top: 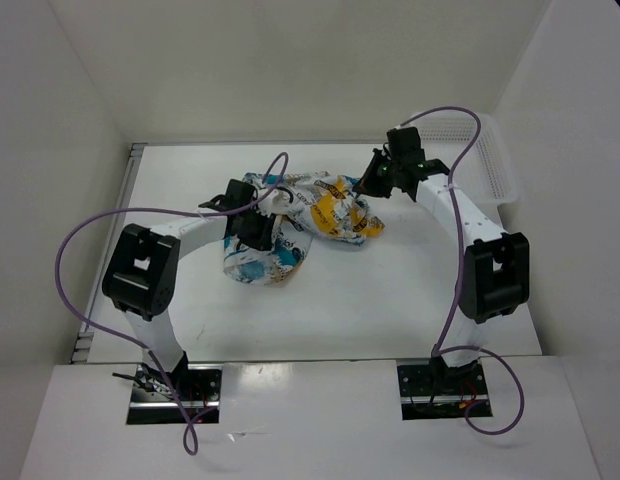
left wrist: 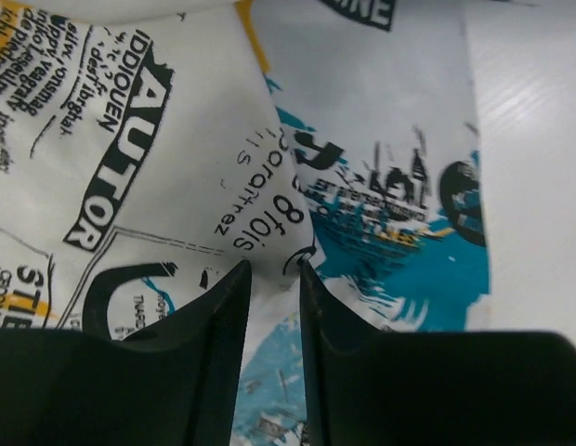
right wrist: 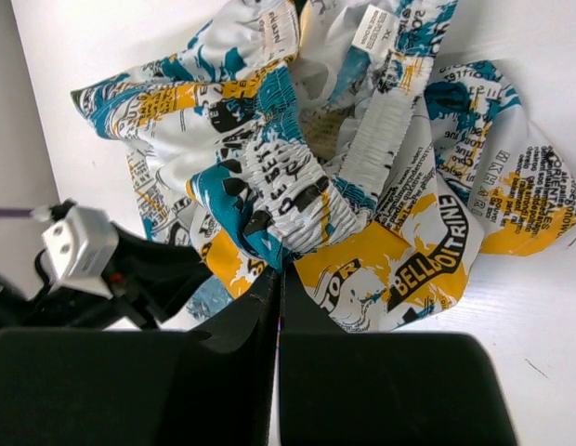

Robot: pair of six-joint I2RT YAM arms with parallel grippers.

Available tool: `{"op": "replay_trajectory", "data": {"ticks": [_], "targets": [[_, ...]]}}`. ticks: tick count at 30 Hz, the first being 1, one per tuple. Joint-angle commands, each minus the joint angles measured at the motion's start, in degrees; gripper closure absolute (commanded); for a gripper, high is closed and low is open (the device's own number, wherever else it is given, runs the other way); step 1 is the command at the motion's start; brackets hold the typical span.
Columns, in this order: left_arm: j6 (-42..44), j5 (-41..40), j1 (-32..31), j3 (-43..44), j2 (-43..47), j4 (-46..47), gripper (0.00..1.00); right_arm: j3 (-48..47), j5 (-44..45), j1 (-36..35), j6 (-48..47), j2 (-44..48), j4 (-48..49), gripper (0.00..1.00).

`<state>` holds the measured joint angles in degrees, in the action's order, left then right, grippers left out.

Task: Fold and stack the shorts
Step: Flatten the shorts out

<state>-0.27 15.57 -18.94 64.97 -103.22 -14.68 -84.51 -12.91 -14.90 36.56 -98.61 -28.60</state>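
Note:
The shorts (top: 320, 210) lie crumpled in a heap mid-table, white cloth printed in teal, yellow-orange and black. My left gripper (top: 255, 228) points down onto their left part. In the left wrist view its jaws (left wrist: 272, 268) stand a narrow gap apart, tips against the printed shorts (left wrist: 176, 139), with cloth showing in the gap. My right gripper (top: 370, 186) is at the heap's right edge. In the right wrist view it (right wrist: 281, 269) is shut, and the shorts' (right wrist: 362, 167) gathered waistband runs into its tips.
A white mesh basket (top: 495, 160) stands at the back right, against the wall. White walls enclose the table on the left, back and right. The left arm's wrist (right wrist: 130, 269) shows at the left of the right wrist view, close to the heap.

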Motion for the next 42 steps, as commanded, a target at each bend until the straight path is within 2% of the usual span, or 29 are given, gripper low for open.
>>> {"op": "replay_trajectory", "data": {"ticks": [1, 2, 3, 4, 6, 7, 9, 10, 11, 17, 21, 23, 24, 25, 26, 28, 30, 33, 37, 41, 42], "targets": [[0.3, -1.3, 0.2, 2.5, -2.9, 2.4, 0.66, -1.0, -0.9, -0.7, -1.1, 2.7, -0.7, 1.0], [0.3, -1.2, 0.2, 3.3, -3.6, 2.4, 0.66, -1.0, -0.4, -0.7, -1.1, 3.2, -0.7, 1.0], [0.3, -0.6, 0.2, 3.9, -4.1, 3.2, 0.57, -1.0, -0.4, -0.1, -1.1, 3.2, -0.7, 1.0], [0.3, -0.5, -0.3, 3.9, -4.9, 3.9, 0.55, -1.0, -0.4, -0.1, -1.1, 3.2, -0.7, 1.0], [0.3, 0.0, -0.3, 3.9, -5.4, 3.9, 0.57, -1.0, -0.4, -0.1, -1.1, 3.2, -0.7, 1.0], [0.3, -1.1, -0.3, 4.5, -5.4, 3.9, 0.73, -1.0, -0.4, -0.1, -1.1, 3.2, -0.7, 1.0], [0.3, -2.5, -0.3, 4.5, -4.9, 1.9, 0.92, -1.0, -0.4, -0.1, -1.1, 3.2, -0.7, 1.0], [0.3, -3.2, -0.3, 4.5, -4.4, 1.8, 0.98, -1.0, -0.4, -0.1, -1.1, 3.2, -0.7, 1.0], [0.3, -4.3, -0.3, 4.5, -2.9, 0.5, 1.0, -1.0, -0.4, -0.1, -1.1, 3.2, -1.2, 1.0], [0.3, -2.8, 3.2, 3.9, 7.6, -1.4, 1.0, -1.6, 0.2, -0.1, -1.8, 3.8, -1.8, 1.0], [0.3, 0.2, 4.0, 6.7, 7.9, -6.1, 1.0, -2.2, -0.4, 0.4, -1.8, 3.2, -1.8, 1.0], [0.3, 0.8, 1.3, 8.4, 5.4, -8.1, 0.85, -2.2, -1.0, 0.4, -1.8, 2.6, -1.8, 1.0], [0.3, -1.6, 0.2, 8.4, 4.6, -8.6, 0.77, -2.2, -1.5, 0.4, -1.8, 2.6, -1.8, 1.0], [0.3, -1.6, -0.6, 8.4, 3.2, -8.1, 0.62, -2.2, -1.5, 0.4, -1.8, 2.1, -1.8, 1.0], [0.3, -2.4, -1.3, 8.4, 2.7, -7.6, 0.53, -2.2, -1.5, 0.4, -1.8, 2.1, -1.8, 1.0], [0.3, -2.4, -2.4, 6.7, 2.0, -3.8, 0.42, -2.8, -1.0, 0.4, -2.3, 2.1, -1.8, 1.0], [0.3, -0.7, -2.4, 5.3, 1.3, -1.0, 0.36, -3.3, -0.5, 0.9, -2.3, 2.1, -2.3, 1.0], [0.3, -0.7, -2.4, 5.3, -2.1, 1.1, 0.36, -3.3, -0.5, 1.5, -2.8, 2.1, -2.3, 1.0], [0.3, -0.7, -2.4, 7.4, -6.5, 1.8, 0.42, -2.7, -0.5, 1.5, -2.8, 2.6, -2.3, 1.0], [0.3, -1.9, -2.9, 10.1, -9.1, 1.8, 0.55, -2.2, -0.5, 2.1, -2.8, 2.6, -2.9, 1.0], [0.3, -1.9, -2.9, 10.1, -9.1, 1.1, 0.68, -2.2, -0.5, 2.1, -2.8, 3.2, -2.9, 1.0]]}}
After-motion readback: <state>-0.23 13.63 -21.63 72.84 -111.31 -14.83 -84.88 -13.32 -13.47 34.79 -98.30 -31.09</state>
